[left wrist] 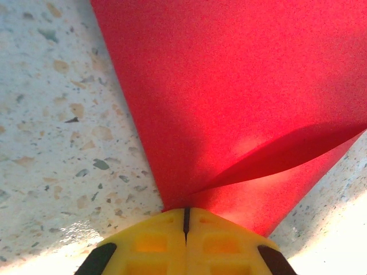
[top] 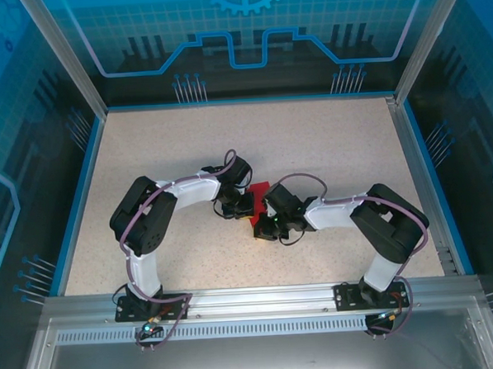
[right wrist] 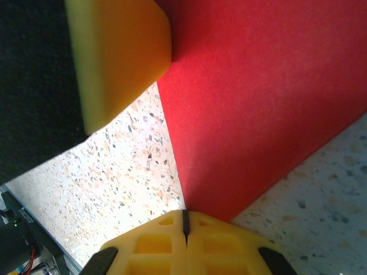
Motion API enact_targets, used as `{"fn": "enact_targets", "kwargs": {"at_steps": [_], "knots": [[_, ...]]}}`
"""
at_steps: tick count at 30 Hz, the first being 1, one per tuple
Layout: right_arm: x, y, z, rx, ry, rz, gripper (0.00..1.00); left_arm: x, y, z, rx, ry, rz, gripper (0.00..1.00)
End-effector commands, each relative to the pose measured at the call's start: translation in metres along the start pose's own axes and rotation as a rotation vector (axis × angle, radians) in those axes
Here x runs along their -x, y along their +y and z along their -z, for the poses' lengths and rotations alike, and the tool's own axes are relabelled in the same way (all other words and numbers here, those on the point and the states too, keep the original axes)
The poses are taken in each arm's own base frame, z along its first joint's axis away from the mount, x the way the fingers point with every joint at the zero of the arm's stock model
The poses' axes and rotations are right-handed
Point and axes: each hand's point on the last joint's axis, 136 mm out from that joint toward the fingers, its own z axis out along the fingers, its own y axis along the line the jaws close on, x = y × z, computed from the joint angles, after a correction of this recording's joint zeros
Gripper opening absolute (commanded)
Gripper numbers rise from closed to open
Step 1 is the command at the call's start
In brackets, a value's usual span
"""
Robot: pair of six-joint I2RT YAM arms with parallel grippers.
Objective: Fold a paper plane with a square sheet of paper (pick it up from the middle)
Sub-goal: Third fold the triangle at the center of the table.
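Early folding stage, two-arm rig. The red sheet (top: 258, 190) lies near the centre of the worktop (top: 327, 139), between the two wrists and largely hidden by them in the overhead view. The left claw (left wrist: 186, 213) is fully closed, its yellow tips meeting at a hairline seam, and a corner of the sheet runs into that seam, so we read it as pinched there. The right claw (right wrist: 184, 215) is likewise closed on another corner, although the tips cover the exact contact and the grip is inferred rather than seen. We judge that the work is still at the first fold: the sheet already narrows to a pointed tip, but the paper is mostly one flat layer. The next move calls for the left claw to open and then close again, while the right claw stays closed. The left wrist view alone shows a flap of paper curling up off the surface beside the pinch. The right wrist view alone shows a yellow finger (right wrist: 121, 54) of the opposite claw resting at the sheet's edge. The overhead view gives the arms' mirrored, inward-reaching pose.
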Motion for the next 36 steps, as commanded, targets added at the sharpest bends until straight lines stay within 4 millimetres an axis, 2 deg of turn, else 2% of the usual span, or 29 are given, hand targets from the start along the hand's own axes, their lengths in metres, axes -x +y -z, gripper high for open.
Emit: {"fn": "enact_targets", "kwargs": {"at_steps": [1, 4, 8, 13, 17, 21, 23, 26, 32, 36], "knots": [[-0.002, 0.007, 0.014, -0.012, -0.022, 0.048, 0.04, -0.033, 0.076, -0.037, 0.270, 0.106, 0.040, 0.00], [0.010, 0.010, 0.023, 0.000, -0.068, 0.049, 0.05, -0.033, 0.077, -0.037, 0.269, 0.107, 0.042, 0.00], [0.021, 0.006, 0.022, -0.011, -0.087, 0.044, 0.05, -0.033, 0.076, -0.037, 0.268, 0.106, 0.041, 0.00], [0.030, -0.009, 0.014, -0.050, -0.097, 0.015, 0.04, -0.033, 0.076, -0.036, 0.267, 0.105, 0.038, 0.00], [0.027, -0.024, 0.009, -0.096, -0.069, -0.024, 0.04, -0.033, 0.075, -0.036, 0.267, 0.104, 0.037, 0.00], [0.032, -0.010, 0.019, -0.056, -0.094, -0.002, 0.04, -0.032, 0.074, -0.035, 0.265, 0.103, 0.032, 0.00], [0.043, 0.001, 0.030, -0.032, -0.137, 0.022, 0.04, -0.031, 0.073, -0.034, 0.261, 0.099, 0.031, 0.00], [0.057, 0.006, 0.038, -0.021, -0.170, 0.029, 0.04, -0.030, 0.072, -0.033, 0.259, 0.097, 0.028, 0.00], [0.069, -0.012, 0.028, -0.059, -0.160, 0.003, 0.04, -0.029, 0.070, -0.032, 0.254, 0.093, 0.025, 0.00], [0.069, -0.027, 0.019, -0.088, -0.143, -0.022, 0.04, -0.026, 0.066, -0.029, 0.243, 0.084, 0.016, 0.00]]}}
